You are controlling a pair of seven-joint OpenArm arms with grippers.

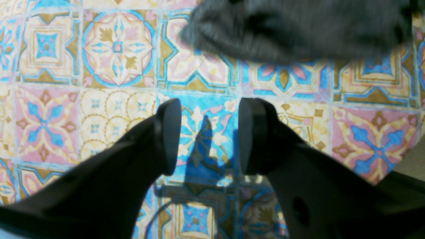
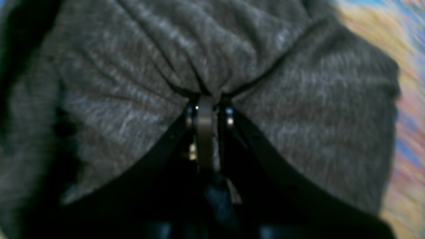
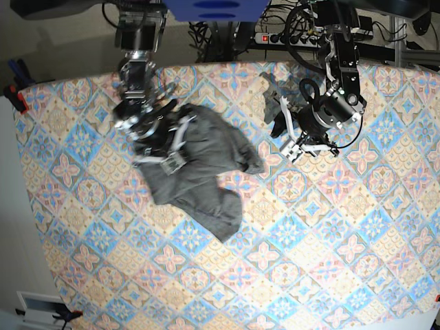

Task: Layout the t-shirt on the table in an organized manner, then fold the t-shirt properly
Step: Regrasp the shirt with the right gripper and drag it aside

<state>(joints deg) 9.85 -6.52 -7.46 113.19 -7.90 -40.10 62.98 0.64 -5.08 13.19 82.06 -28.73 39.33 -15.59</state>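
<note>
The dark grey t-shirt (image 3: 199,165) lies crumpled on the tile-print table (image 3: 309,227), left of centre. My right gripper (image 3: 159,141) is over its upper left part. In the right wrist view this gripper (image 2: 207,98) is shut on the t-shirt (image 2: 132,83), whose folds gather at the fingertips. My left gripper (image 3: 277,127) hovers to the right of the garment, apart from it. Seen from the left wrist, this gripper (image 1: 209,132) is open with only table (image 1: 116,46) between its fingers, and a blurred edge of the t-shirt (image 1: 298,30) lies ahead of them.
A power strip with cables (image 3: 275,36) runs behind the table's far edge. A red clamp (image 3: 17,97) grips the table's left edge. A blue mount (image 3: 213,8) sits at the back centre between the two arm bases.
</note>
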